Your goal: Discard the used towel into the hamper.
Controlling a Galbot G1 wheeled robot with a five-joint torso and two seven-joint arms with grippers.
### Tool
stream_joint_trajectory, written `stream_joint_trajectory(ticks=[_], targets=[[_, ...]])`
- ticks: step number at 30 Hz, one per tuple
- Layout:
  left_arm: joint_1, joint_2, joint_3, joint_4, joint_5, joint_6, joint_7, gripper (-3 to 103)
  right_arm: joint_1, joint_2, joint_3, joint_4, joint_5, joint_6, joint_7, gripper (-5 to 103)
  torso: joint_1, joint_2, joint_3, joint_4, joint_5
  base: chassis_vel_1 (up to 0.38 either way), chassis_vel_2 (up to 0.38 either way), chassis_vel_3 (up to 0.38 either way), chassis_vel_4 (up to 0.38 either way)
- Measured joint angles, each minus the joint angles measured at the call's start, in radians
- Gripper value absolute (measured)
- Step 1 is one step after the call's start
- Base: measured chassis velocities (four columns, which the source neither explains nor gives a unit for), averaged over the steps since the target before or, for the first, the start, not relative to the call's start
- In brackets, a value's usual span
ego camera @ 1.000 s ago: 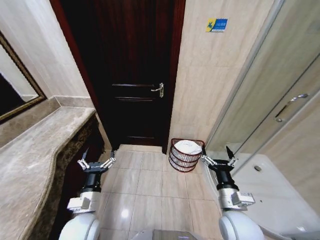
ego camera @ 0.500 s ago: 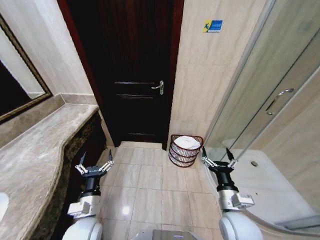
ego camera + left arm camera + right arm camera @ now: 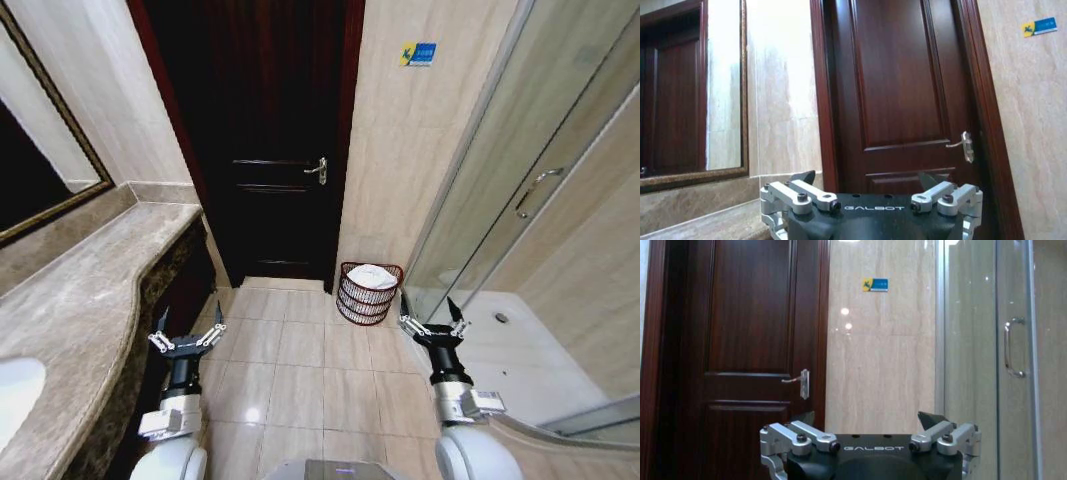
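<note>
Towel [image 3: 372, 276] in hamper [image 3: 365, 300], head view; both claws [image 3: 187, 338] [image 3: 431, 322] spread, empty.

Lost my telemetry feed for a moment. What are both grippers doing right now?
Left gripper: open, empty, held high over the floor by the counter.
Right gripper: open, empty, beside the shower door.

Floor: beige glossy tiles [image 3: 300, 370] below me, running up to the dark door and the wall.
On the floor: the hamper [image 3: 368, 293] stands upright on the tiles at the foot of the wall, just beside the door frame.
In the hamper: a white towel [image 3: 373, 276] heaped at its top.
Counter: a marble vanity top [image 3: 90, 290] along my left, with a white basin [image 3: 15, 385] set in it.
</note>
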Motion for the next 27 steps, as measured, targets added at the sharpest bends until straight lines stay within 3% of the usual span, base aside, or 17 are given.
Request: stream_joint_trajectory(ticks=[27], targets=[[-0.017, -0.036, 0.017, 0.004, 0.044, 0.019, 0.001, 100, 0.035, -0.033, 0.003, -0.075, 0.037, 0.029, -0.009, 100, 0.0, 0.0, 0.0, 0.0001, 0.0, 0.13, -0.129, -0.136, 0.126]])
